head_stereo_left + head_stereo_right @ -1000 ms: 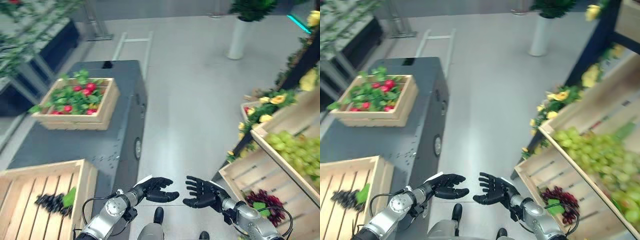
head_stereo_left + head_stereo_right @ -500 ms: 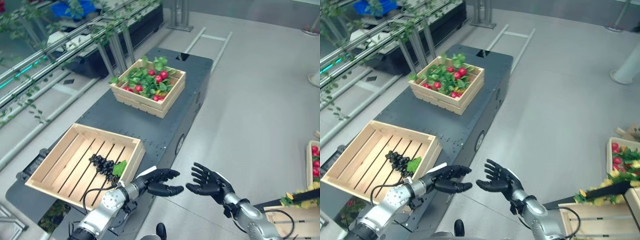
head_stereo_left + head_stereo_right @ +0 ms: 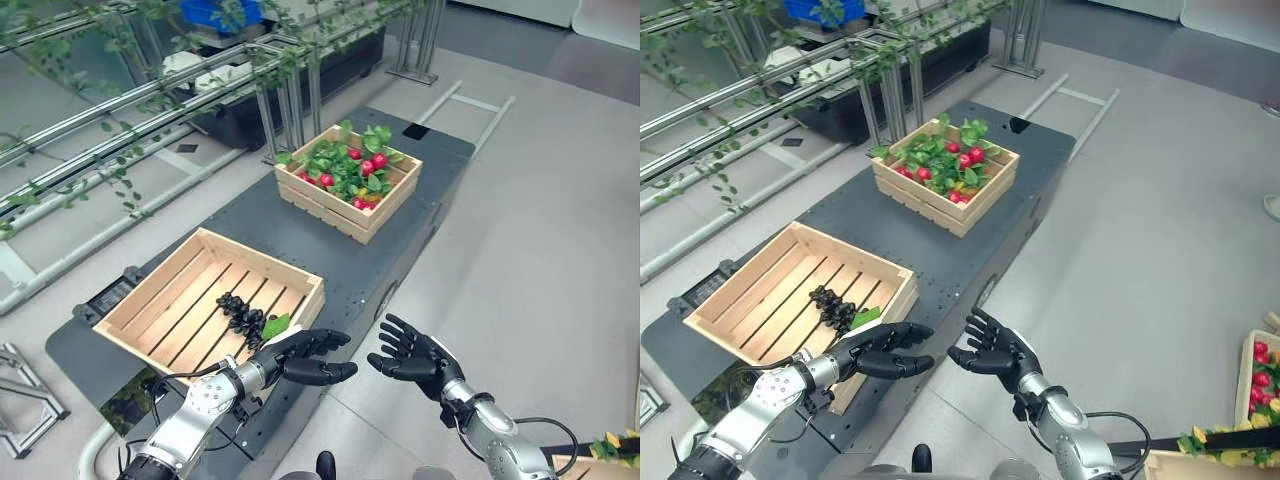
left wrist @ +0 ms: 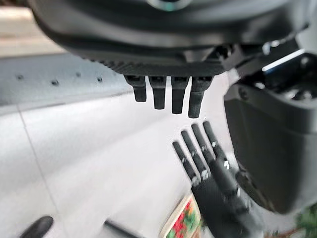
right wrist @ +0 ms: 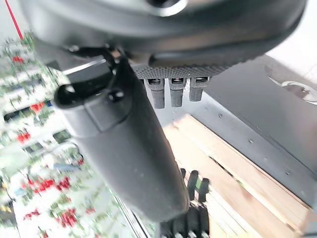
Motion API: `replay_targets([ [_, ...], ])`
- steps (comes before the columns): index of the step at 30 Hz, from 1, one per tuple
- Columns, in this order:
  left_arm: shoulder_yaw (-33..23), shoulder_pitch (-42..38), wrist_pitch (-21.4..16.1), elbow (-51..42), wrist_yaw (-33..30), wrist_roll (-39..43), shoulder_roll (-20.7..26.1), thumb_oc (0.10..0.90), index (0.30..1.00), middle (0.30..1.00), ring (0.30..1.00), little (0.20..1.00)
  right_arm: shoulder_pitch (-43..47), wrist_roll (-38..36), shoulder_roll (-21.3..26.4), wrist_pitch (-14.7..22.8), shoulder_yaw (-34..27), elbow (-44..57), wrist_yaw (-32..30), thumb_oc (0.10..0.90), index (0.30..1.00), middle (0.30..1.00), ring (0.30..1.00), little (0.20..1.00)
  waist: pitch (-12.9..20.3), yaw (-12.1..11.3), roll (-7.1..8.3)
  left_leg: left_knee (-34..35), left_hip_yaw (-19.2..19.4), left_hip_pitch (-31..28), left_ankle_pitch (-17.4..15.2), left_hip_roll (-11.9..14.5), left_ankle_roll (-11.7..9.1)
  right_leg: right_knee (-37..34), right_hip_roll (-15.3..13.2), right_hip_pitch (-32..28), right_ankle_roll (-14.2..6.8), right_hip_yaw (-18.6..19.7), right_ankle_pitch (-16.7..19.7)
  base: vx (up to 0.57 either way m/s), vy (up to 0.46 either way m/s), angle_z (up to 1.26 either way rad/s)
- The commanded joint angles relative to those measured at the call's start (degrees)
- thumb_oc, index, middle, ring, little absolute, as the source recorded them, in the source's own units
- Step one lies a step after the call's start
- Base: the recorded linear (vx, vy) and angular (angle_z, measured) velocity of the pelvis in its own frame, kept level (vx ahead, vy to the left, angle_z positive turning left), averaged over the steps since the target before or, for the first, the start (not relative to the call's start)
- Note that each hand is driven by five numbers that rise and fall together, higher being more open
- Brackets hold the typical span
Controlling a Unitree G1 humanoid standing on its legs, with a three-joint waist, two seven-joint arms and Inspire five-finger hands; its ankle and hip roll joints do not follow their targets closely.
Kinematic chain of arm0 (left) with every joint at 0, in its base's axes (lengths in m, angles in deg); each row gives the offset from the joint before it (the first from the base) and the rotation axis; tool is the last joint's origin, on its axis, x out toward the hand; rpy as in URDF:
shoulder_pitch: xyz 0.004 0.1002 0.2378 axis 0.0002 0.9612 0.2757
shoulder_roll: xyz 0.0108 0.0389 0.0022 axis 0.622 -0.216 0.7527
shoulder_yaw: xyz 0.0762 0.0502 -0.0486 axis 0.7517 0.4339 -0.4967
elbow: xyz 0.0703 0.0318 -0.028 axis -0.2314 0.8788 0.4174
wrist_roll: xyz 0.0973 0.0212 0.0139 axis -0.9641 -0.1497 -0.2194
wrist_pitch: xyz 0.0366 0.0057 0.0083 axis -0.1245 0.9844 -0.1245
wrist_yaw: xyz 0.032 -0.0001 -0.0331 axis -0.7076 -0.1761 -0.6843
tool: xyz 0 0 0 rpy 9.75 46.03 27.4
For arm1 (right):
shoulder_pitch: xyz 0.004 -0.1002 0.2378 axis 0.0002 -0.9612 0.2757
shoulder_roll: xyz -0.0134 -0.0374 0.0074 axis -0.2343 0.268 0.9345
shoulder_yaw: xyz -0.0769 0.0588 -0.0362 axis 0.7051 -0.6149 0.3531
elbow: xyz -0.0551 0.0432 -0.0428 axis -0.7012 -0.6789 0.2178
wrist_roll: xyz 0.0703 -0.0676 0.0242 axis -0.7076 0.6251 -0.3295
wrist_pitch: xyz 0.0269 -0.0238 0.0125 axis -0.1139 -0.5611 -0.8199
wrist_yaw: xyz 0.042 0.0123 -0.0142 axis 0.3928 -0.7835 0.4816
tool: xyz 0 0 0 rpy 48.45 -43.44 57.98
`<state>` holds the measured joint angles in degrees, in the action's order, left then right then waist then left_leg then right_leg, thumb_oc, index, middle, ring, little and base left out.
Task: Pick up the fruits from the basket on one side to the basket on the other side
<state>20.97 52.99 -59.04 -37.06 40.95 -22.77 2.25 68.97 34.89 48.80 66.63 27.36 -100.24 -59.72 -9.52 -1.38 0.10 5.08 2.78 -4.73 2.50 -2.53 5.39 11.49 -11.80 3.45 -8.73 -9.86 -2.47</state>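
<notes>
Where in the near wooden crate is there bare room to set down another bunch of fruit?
The near wooden crate is mostly bare: its slats left of the dark grape bunch are free to the far wall. The grapes and leaf crowd the right wall. The far crate is packed with red fruit and leaves. The dark cart top between the crates is also bare.

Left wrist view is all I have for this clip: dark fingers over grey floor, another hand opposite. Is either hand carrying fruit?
Observer: No. In the head views the left hand and the right hand hang open and empty over the floor, beside the dark cart.
Operator: Where is the fruit, then?
Observer: A bunch of dark grapes lies in the near wooden crate on that cart.
Operator: Anything else on the cart?
Observer: A second crate farther along, filled with red fruit and green leaves.
</notes>
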Motion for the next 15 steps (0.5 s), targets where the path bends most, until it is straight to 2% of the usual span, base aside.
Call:
replay_targets([
  [1,0.26,-3.53,-6.52,-4.34,-1.95,3.17,-1.50,0.800,0.900,0.900,0.900,0.900,4.07,-2.59,1.21,6.20,-1.28,7.49,6.78,0.800,0.900,0.900,0.900,0.900,2.60,-0.57,1.43,-0.30,-1.82,0.37,-4.46,-1.88,-2.68,-9.90,0.68,0.71,-1.70,3.42,10.54,0.12,-0.164,0.45],
  [3,0.25,-3.23,-6.89,-4.36,-1.46,3.04,-1.77,0.800,0.900,0.900,0.900,0.900,4.06,-3.04,1.93,6.03,-1.44,7.99,8.00,0.800,0.900,0.900,0.900,0.900,2.84,-0.19,1.85,-0.52,-3.71,0.33,-5.19,-2.13,-2.53,-13.07,1.05,0.81,-2.25,6.31,12.33,0.13,-0.184,0.71],
  [4,0.23,-3.19,-6.87,-4.41,-1.49,3.02,-1.79,0.800,0.900,0.900,0.900,0.900,4.03,-3.05,1.98,5.97,-1.44,8.08,8.12,0.800,0.900,0.900,0.900,0.900,2.86,-0.12,1.86,-0.57,-3.86,0.32,-5.28,-2.14,-2.51,-13.27,1.06,0.80,-2.29,6.46,12.48,0.14,-0.199,0.81],
  [6,-0.43,-2.71,-7.13,-4.93,-1.13,3.11,-1.49,0.800,0.900,0.900,0.900,0.900,3.58,-3.72,2.61,5.75,-1.92,9.24,8.50,0.800,0.900,0.900,0.900,0.900,2.68,0.47,2.31,-2.63,-5.57,0.40,-6.92,-2.51,-2.27,-16.17,1.40,2.26,-2.80,9.96,13.19,0.16,-0.218,0.91],
  [9,-1.80,-1.73,-7.17,-5.35,-1.08,3.38,-1.49,0.800,0.900,0.900,0.900,0.900,2.94,-4.51,2.64,5.66,-2.36,9.97,8.45,0.800,0.900,0.900,0.900,0.900,2.25,0.93,2.68,-5.22,-6.58,0.51,-8.64,-2.63,-2.16,-16.45,2.10,3.13,-2.85,12.38,12.95,0.18,-0.279,0.59],
  [10,-2.43,-1.07,-7.26,-5.89,-0.96,3.68,-1.07,0.800,0.900,0.900,0.900,0.900,2.50,-4.60,2.57,5.83,-2.51,10.30,8.50,0.800,0.900,0.900,0.900,0.900,1.76,1.37,3.00,-6.46,-7.41,0.43,-9.43,-2.75,-2.05,-14.02,3.09,3.80,-2.71,13.70,12.87,0.21,-0.375,0.48],
  [11,-3.15,-0.24,-7.26,-6.95,-0.59,4.49,-0.56,0.800,0.900,0.900,0.900,0.900,1.91,-5.10,2.57,5.77,-3.10,10.91,8.32,0.800,0.900,0.900,0.900,0.900,1.66,1.39,3.09,-7.60,-8.01,0.73,-9.35,-2.05,-2.19,-12.07,4.49,2.50,-2.44,13.44,9.70,0.19,-0.351,0.53],
  [14,-3.12,-0.01,-7.08,-8.31,-2.16,5.05,-0.53,0.800,0.900,0.900,0.900,0.900,1.58,-5.95,3.28,5.70,-3.57,11.85,8.90,0.800,0.900,0.900,0.900,0.900,1.63,1.77,3.36,-8.14,-8.39,0.59,-8.95,-0.37,-3.12,-10.49,5.67,1.45,-1.68,12.36,8.17,0.18,-0.347,0.69],
  [15,-2.97,-0.25,-7.08,-9.46,-2.64,6.20,-0.41,0.800,0.900,0.900,0.900,0.900,1.32,-5.74,3.71,5.42,-3.40,13.36,7.81,0.800,0.900,0.900,0.900,0.900,1.99,1.93,3.65,-6.85,-7.66,-0.46,-8.18,1.86,-4.07,-10.40,6.16,0.33,-0.52,10.29,6.79,0.15,-0.263,0.39],
])
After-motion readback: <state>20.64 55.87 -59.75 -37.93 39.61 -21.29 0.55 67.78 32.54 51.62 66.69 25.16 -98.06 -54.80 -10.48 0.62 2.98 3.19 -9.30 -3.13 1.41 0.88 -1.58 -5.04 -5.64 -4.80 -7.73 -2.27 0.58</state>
